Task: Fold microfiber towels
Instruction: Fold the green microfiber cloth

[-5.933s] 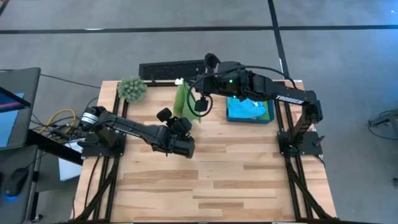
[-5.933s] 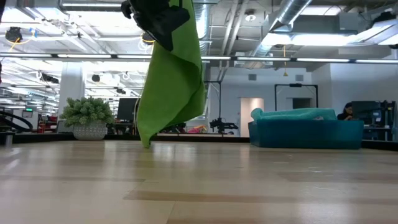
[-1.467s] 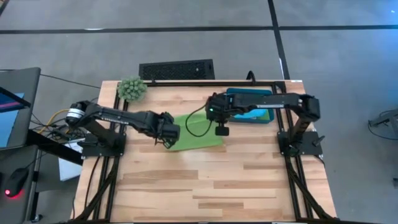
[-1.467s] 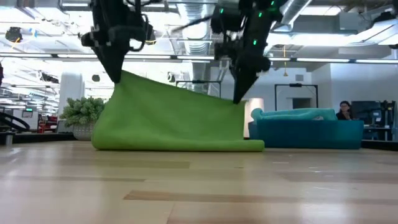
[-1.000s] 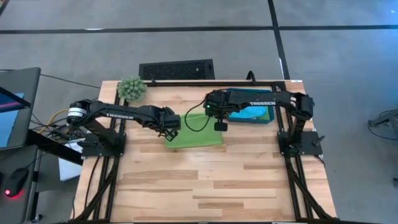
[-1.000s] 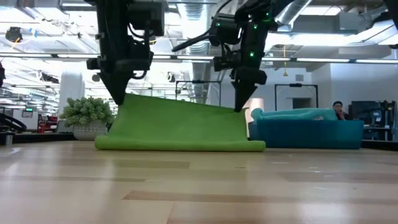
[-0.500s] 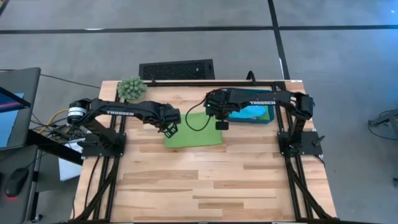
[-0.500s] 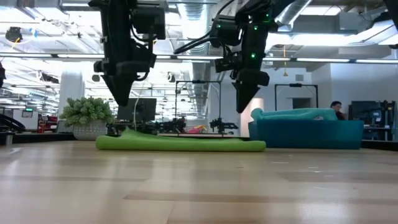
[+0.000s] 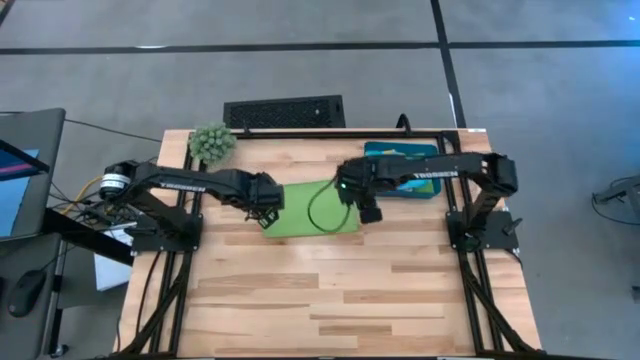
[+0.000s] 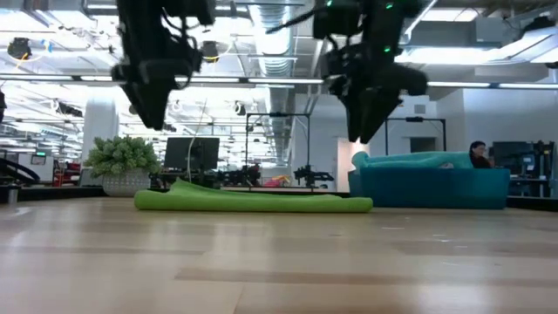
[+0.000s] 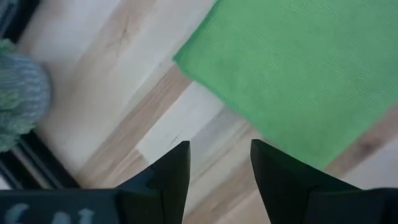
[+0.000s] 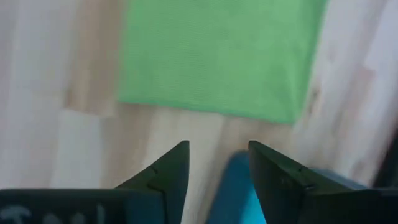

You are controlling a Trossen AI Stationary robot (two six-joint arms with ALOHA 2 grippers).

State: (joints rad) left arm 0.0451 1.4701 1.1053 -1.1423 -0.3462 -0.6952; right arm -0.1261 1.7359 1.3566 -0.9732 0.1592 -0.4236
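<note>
On pale wood planks, flat rectangular lime microfiber towel (image 9: 312,210)

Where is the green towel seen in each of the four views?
High view: green towel at table centre, between both grippers.
Low view: flat strip on the table, under the arms.
Left wrist view: upper right.
Right wrist view: upper middle.
Shared landmark: the wooden table.

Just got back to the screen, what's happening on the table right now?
A green towel lies folded flat on the table, held by nothing. The left pincer and right pincer are both open, above the towel's two ends. More towels wait in the teal bin on the right.
</note>
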